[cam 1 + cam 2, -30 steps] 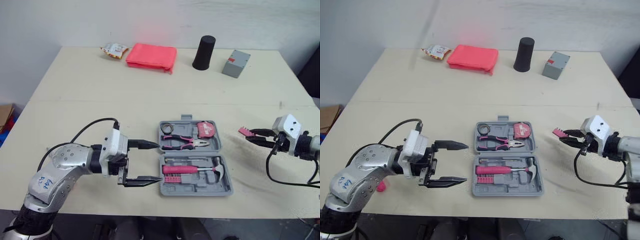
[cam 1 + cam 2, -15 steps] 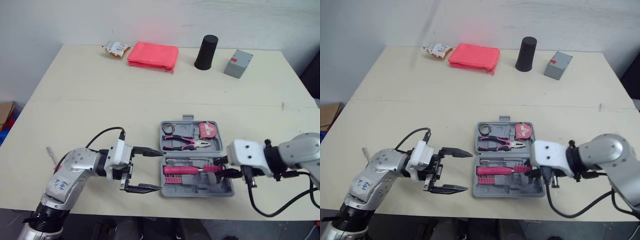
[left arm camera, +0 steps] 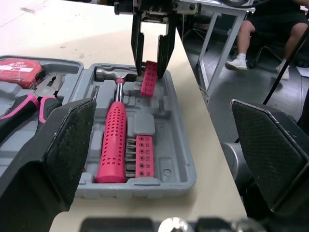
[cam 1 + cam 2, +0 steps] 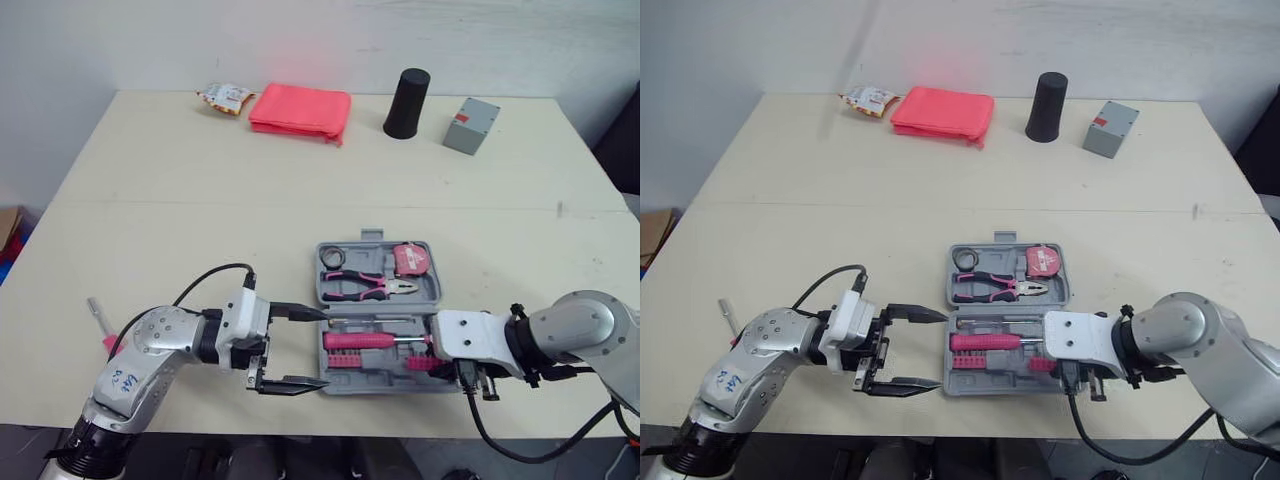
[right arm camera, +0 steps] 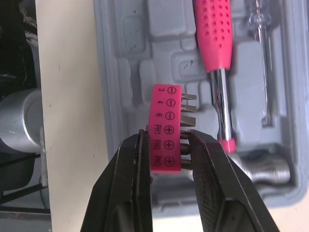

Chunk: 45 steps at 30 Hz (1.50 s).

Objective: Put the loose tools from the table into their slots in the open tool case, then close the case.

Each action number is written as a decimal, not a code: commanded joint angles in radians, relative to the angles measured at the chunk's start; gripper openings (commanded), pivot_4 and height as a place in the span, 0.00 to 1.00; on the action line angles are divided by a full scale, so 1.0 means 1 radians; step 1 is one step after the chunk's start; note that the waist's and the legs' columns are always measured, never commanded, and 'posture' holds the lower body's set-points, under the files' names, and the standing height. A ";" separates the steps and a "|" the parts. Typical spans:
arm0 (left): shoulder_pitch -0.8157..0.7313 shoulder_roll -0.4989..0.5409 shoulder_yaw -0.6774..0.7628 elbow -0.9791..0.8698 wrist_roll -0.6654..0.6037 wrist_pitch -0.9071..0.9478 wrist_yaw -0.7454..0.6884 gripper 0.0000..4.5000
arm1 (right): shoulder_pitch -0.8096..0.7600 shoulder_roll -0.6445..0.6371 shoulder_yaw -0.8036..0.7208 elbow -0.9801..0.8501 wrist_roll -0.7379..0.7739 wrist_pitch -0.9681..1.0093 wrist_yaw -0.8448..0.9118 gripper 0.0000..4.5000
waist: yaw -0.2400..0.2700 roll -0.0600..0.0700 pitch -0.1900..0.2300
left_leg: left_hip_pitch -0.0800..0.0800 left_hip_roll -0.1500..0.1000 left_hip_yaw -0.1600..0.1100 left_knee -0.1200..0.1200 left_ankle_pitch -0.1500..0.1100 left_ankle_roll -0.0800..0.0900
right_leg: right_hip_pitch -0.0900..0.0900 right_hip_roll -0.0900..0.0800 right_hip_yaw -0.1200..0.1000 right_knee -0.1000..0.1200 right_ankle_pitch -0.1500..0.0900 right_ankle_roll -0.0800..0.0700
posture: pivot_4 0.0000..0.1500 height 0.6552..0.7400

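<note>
The grey tool case [image 4: 372, 240] lies open near the table's front edge, holding pliers [image 4: 370, 287], a tape measure [image 4: 410, 260] and a pink-handled hammer [image 4: 375, 340]. My right gripper [image 5: 166, 137] is shut on a pink bit holder [image 5: 166, 128] and holds it just above the case's front right part, beside the hammer head. Another bit holder [image 3: 143, 155] sits in its slot. My left gripper [image 4: 322, 348] stands open at the case's left edge, holding nothing. A small pink-handled tool [image 4: 100, 320] lies loose at the far left, partly hidden by my left arm.
At the back of the table are a red pouch [image 4: 300, 108], a snack packet [image 4: 226, 97], a black cup [image 4: 406, 103] and a grey box [image 4: 471, 125]. The case sits close to the front edge. A person [image 3: 270, 29] sits beyond the table's right side.
My right gripper came in from the right side of the table with the bit holder and now sits over the case's front right. My left gripper edged closer to the case.
</note>
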<state>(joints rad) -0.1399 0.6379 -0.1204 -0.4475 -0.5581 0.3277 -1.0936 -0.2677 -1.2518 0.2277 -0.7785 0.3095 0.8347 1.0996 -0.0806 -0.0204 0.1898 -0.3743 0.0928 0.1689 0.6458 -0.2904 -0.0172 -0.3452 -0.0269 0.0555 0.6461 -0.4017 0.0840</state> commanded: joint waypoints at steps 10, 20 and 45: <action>0.048 0.031 0.029 -0.088 -0.030 0.044 0.020 1.00 | -0.161 0.092 0.156 0.015 -0.055 0.070 -0.014 0.17 | -0.001 0.000 0.000 | 0.000 0.000 0.000 0.000 0.000 0.000 | -0.001 0.000 0.000 0.000 0.000 -0.001 | 1.00 1.00; 0.054 0.038 0.037 -0.094 -0.023 0.055 0.029 1.00 | -0.238 0.133 0.244 0.042 -0.072 0.065 0.039 0.17 | -0.003 0.000 0.000 | 0.000 0.001 0.001 0.000 0.000 0.000 | -0.001 0.000 0.000 0.001 -0.001 -0.001 | 1.00 1.00; 0.071 0.082 0.053 -0.066 -0.027 0.071 0.016 1.00 | -0.111 0.128 -0.123 0.146 0.149 -0.147 0.208 0.81 | 0.000 -0.003 0.000 | 0.001 0.001 0.001 0.000 -0.001 -0.001 | -0.001 0.000 -0.001 0.001 -0.001 -0.003 | 1.00 1.00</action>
<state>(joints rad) -0.0648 0.7171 -0.0827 -0.5015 -0.5838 0.4213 -1.0707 -0.4040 -1.1566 0.1771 -0.6468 0.4008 0.7511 1.2957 -0.0804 -0.0238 0.1894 -0.3733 0.0938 0.1700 0.6454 -0.2910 -0.0178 -0.3452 -0.0268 0.0547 0.6467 -0.4026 0.0814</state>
